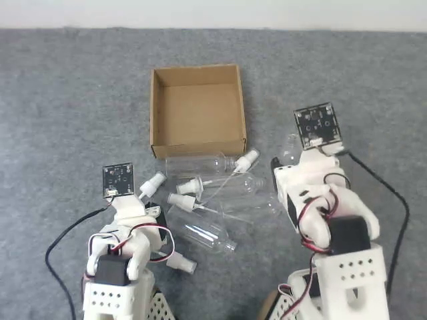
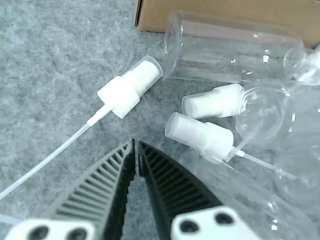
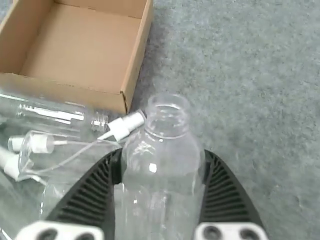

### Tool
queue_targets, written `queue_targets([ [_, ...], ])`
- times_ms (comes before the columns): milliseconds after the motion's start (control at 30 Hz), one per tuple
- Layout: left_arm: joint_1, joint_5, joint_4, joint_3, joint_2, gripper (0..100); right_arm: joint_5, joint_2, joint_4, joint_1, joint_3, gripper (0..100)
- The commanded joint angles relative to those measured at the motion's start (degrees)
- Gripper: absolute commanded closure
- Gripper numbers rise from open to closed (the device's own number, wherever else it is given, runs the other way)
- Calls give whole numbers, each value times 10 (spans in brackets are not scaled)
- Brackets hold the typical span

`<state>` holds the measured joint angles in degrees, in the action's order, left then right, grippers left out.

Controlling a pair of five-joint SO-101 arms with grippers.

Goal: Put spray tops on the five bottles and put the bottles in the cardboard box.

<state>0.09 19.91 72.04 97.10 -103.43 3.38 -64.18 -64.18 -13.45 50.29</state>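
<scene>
Right wrist view: right pincer (image 3: 162, 157) pinches a bottle (image 3: 165, 125); left pincer (image 2: 136, 145) pressed together.

On my overhead feed I see a grey carpet (image 1: 73, 100) covering the whole work surface, its pile short and flecked lighter and darker. It runs out to the left and right edges of the view and down to the near edge. Along the far side it meets a pale wall (image 1: 213, 12) in a straight, level line. Both wrist feeds give me the same carpet up close, where the fibres look coarse and matted.
</scene>
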Motion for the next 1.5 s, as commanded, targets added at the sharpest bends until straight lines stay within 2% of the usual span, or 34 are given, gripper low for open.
queue_targets([
  [0, 1, -3, 3, -6, -11, 988, -10, -41, 40, -2, 26, 931],
  [300, 18, -2, 3, -6, -11, 988, -10, -114, 99, 2, 132, 932],
  [600, 51, -5, 3, -12, -11, 988, -10, -225, 101, 2, 188, 931],
  [733, 47, -5, 7, -65, -11, 988, -10, -265, 102, 2, 208, 930],
  [1000, 46, -4, 97, -208, -11, 988, -10, -305, 102, 0, 229, 929],
  [1333, 44, -5, 77, -301, -11, 988, -10, -304, 100, -1, 229, 929],
  [1467, -15, -12, 25, -333, -11, 988, -10, -305, 98, -1, 229, 929],
])
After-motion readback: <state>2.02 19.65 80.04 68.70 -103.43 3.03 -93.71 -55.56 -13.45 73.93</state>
